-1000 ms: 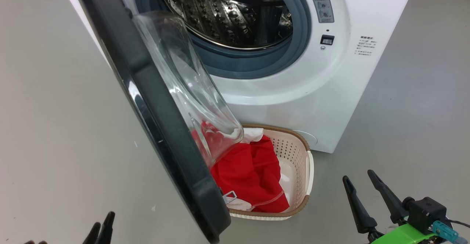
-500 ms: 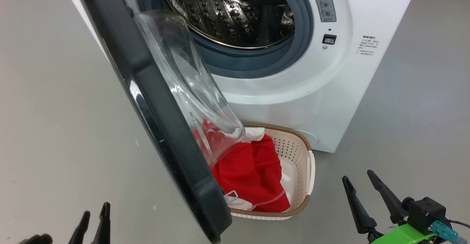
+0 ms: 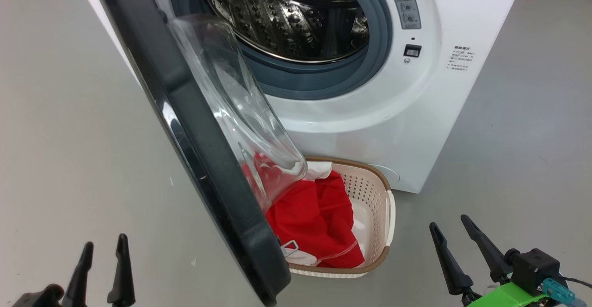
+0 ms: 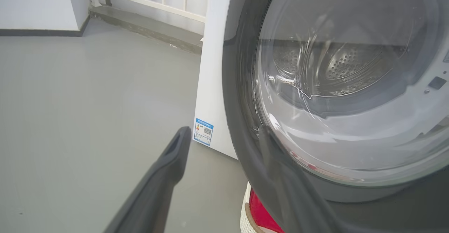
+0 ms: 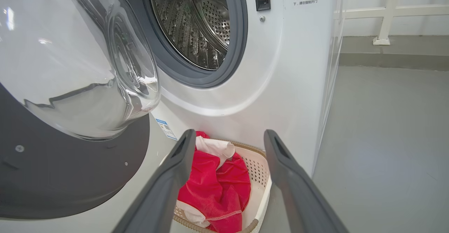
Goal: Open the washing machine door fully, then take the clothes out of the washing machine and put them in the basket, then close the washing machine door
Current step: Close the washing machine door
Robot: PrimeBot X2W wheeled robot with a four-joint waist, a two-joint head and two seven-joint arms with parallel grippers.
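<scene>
**Head view.** Since the earlier frame the left pincer (image 3: 104,242) has shifted leftward along the lower edge and risen further into view. Its two dark fingers now stand plainly apart over the grey floor (image 3: 69,136) with nothing between them. The right pincer (image 3: 448,222) sits at the lower right, likewise spread and empty. The washing machine door (image 3: 208,159) hangs partly open, swung out toward the camera. Its glass bowl (image 3: 231,103) overhangs the left end of the basket (image 3: 386,251). The basket stands on the floor just in front of the washing machine (image 3: 393,113) and holds the clothes (image 3: 314,219), a red heap with white trim. The steel drum (image 3: 286,15) shows no garment.

**Left wrist view.** The left pincer (image 4: 222,131) is wide open and holds nothing. One finger lies over the floor (image 4: 87,103) near the blue label (image 4: 203,132). The other overlaps the door's black rim (image 4: 235,85); whether it touches cannot be told. A corner of the basket (image 4: 243,215) with the red clothes (image 4: 263,215) shows beneath the door.

**Right wrist view.** The right pincer (image 5: 229,134) is fully spread and empty. Its fingers frame the basket (image 5: 259,177) and the clothes (image 5: 214,187). The door (image 5: 70,177) stands to the left of the drum (image 5: 196,26).
</scene>
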